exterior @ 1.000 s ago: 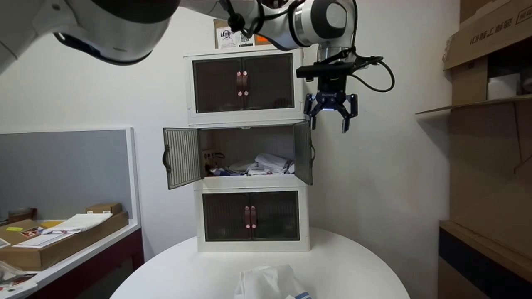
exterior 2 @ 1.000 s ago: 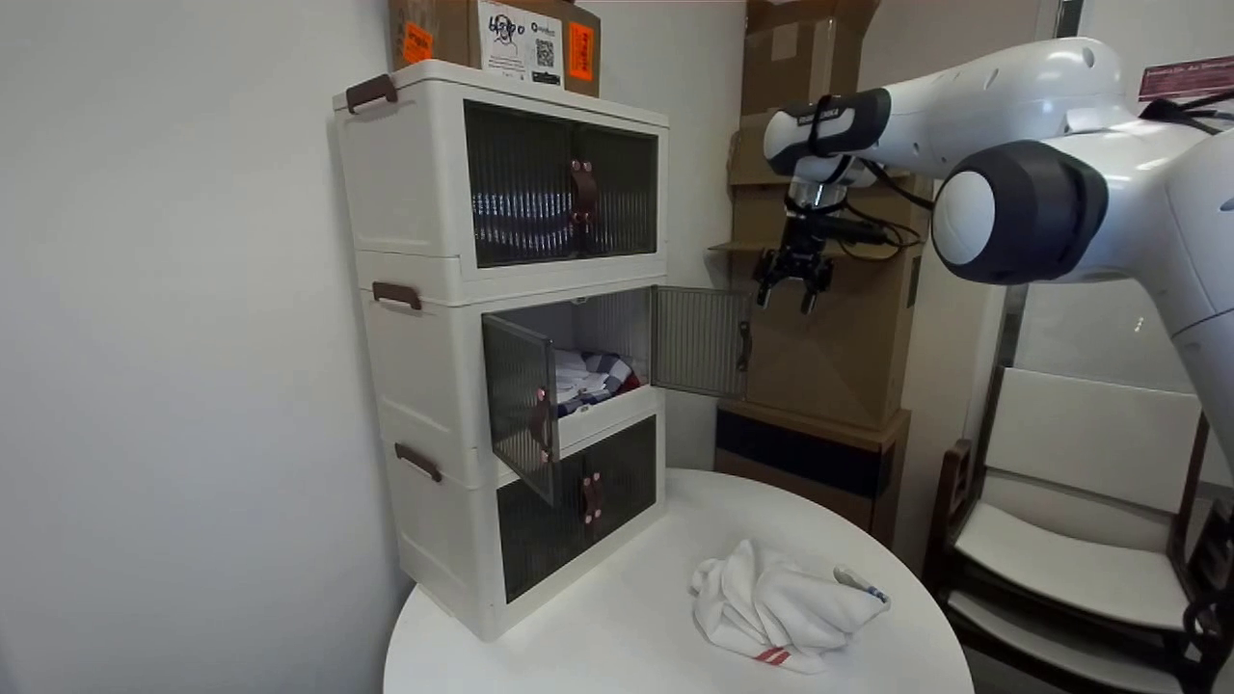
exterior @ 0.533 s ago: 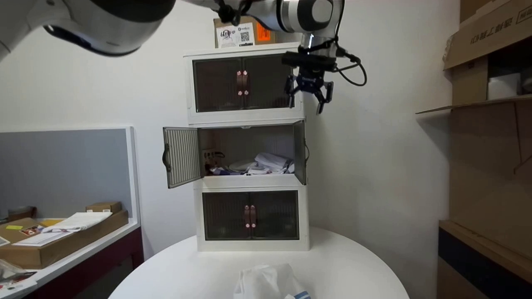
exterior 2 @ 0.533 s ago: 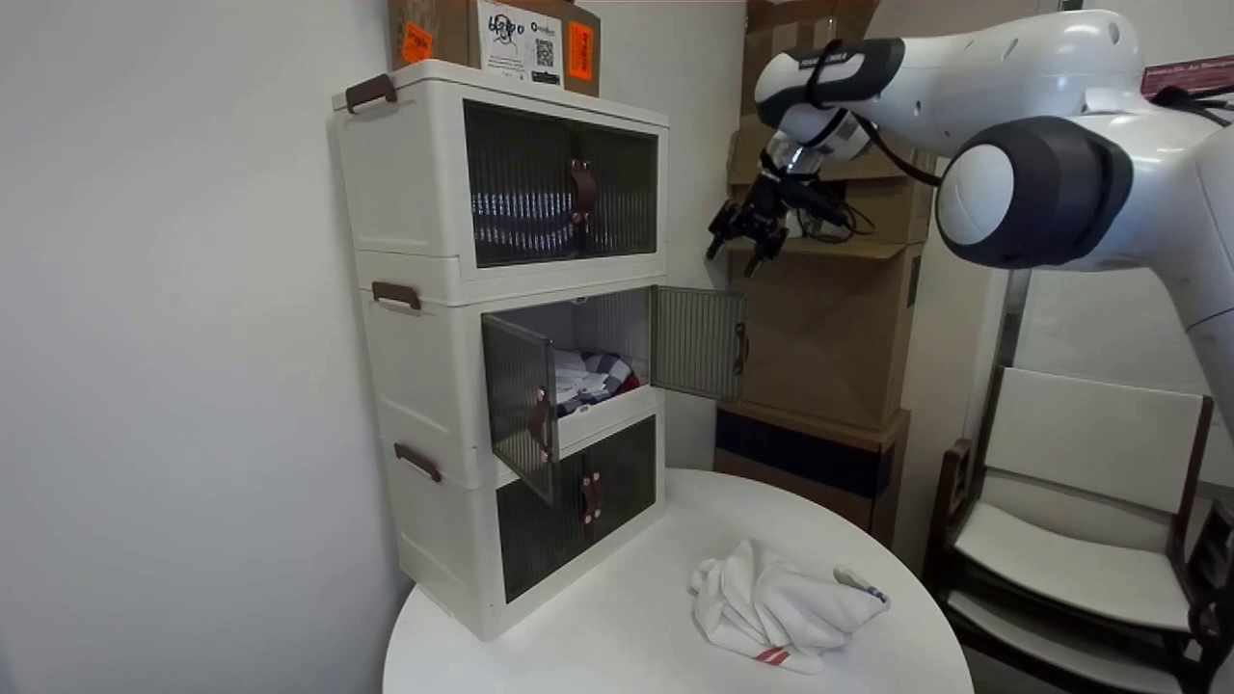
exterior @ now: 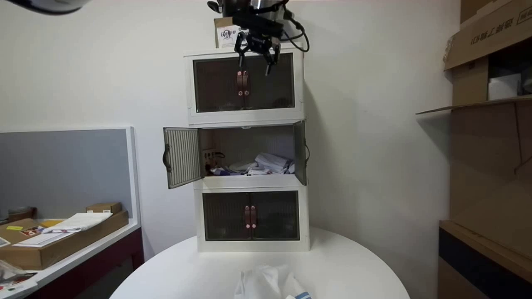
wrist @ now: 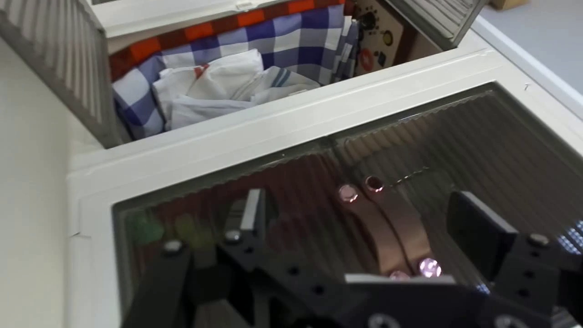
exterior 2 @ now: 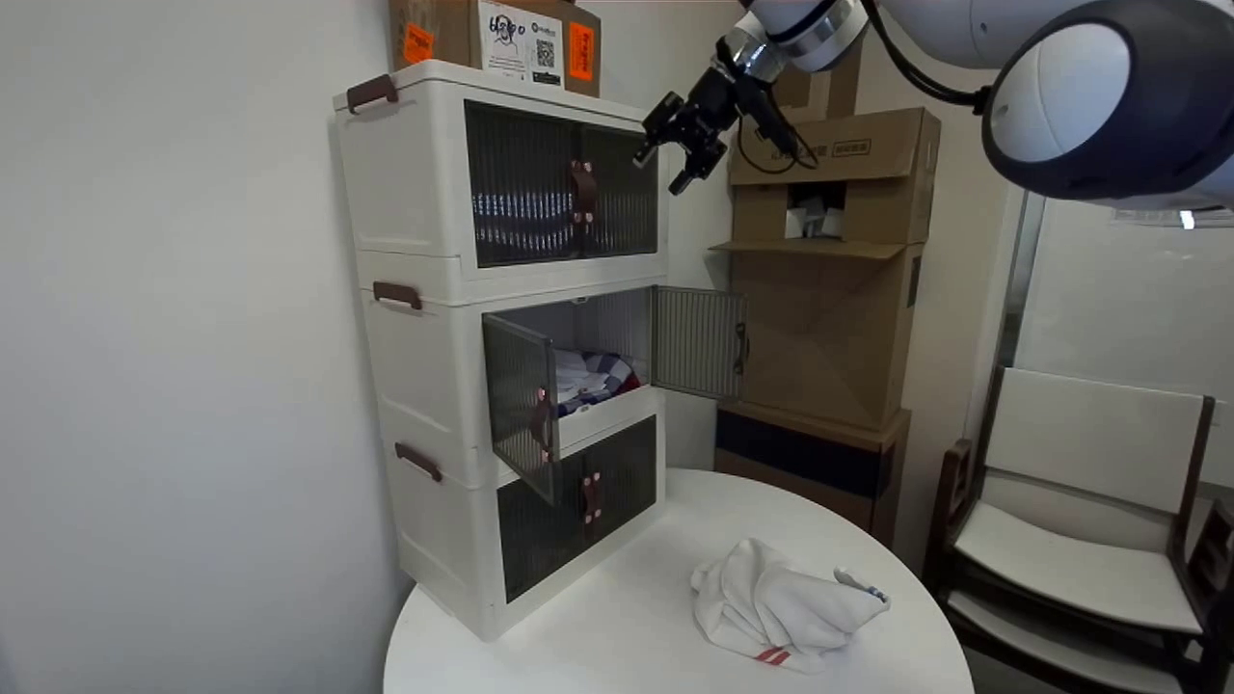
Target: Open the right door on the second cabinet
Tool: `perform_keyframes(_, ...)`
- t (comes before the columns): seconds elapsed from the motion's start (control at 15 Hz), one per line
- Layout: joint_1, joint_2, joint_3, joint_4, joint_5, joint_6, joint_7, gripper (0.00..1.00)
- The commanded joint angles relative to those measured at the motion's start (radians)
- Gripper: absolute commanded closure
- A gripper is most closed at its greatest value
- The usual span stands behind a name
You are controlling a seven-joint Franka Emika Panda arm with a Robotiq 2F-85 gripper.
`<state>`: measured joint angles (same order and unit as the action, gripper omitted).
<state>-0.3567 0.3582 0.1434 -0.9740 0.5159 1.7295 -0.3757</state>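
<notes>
Door on the right (exterior 2: 699, 342), second cabinet (exterior: 245, 181), and it is swung well out, hinged on the right, shown nearly edge-on in an exterior view, its dark handle (exterior 2: 741, 348) fixed near the free edge. Its partner, the left door (exterior: 181, 158), is swung out too, so the second cabinet, middle of the three, is laid bare. White cloths (wrist: 223, 82) are seen inside, bunched beside a blue-and-white checked cloth (wrist: 291, 38). Up to the gripper (exterior 2: 662, 172): released, its fingers (wrist: 483, 232) spread apart, it is held in front of the top cabinet (exterior: 245, 117), higher than the door on the right and apart from it. The top cabinet is closed, its brown handles (wrist: 407, 228) framed between the fingers in the wrist view, and a cardboard box (exterior 2: 492, 43) is perched on top. Bottom cabinet (exterior: 253, 246), closed as well, is carried by a round white table (exterior: 353, 270), where a crumpled towel (exterior 2: 781, 602) is seen lying in front. Beyond, big cartons (exterior 2: 819, 328) are stacked, and a chair (exterior 2: 1075, 564) is set off to the side.
</notes>
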Motion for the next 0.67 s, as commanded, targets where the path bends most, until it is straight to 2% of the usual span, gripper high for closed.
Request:
perform_keyframes(0.0, 0.020, -0.100, 0.015, -0.247, 0.019, 0.083, -0.063, 0.00)
perform_keyframes(0.53, 0.072, -0.232, 0.009, -0.654, -0.124, 0.240, -0.118, 0.00)
perform_keyframes(0.6, 0.126, -0.250, -0.050, -0.701, -0.127, 0.251, -0.128, 0.00)
